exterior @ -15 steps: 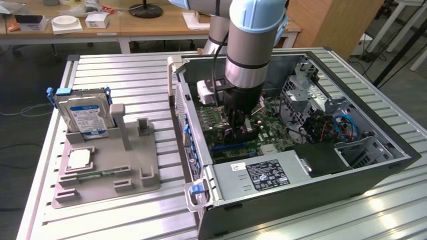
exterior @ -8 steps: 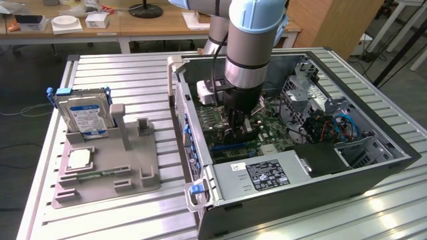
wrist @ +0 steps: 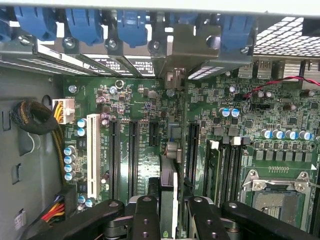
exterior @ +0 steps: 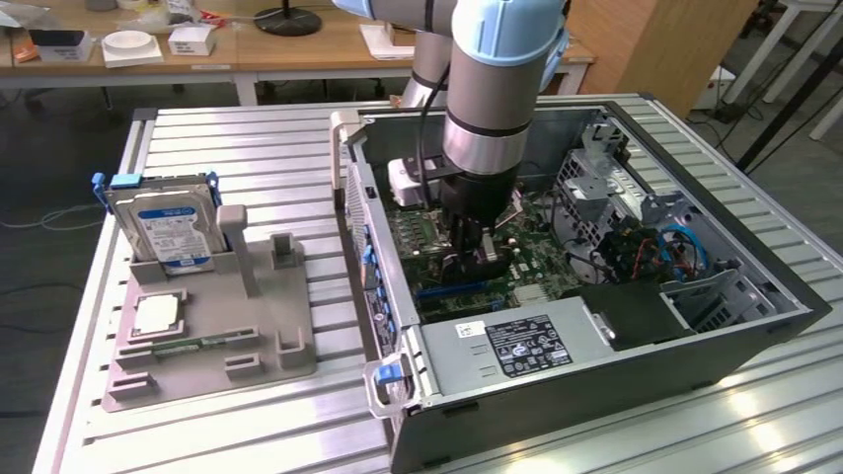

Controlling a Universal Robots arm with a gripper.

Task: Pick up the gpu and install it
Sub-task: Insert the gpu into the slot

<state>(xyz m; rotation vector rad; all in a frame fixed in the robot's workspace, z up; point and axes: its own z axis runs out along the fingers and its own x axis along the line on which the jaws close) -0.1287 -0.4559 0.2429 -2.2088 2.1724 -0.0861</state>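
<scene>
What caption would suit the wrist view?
The gripper holds the gpu edge-on over the motherboard and its expansion slots, inside the computer case.

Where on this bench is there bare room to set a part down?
The table is bare beyond the grey fixture and along the near edge. It is crowded inside the case, where the gripper holds the gpu over the motherboard.

I am looking into a robotics lab or workshop. A slotted aluminium table carries an opened computer case and a grey parts fixture holding a hard drive. Cluttered wooden desks stand behind it.
</scene>
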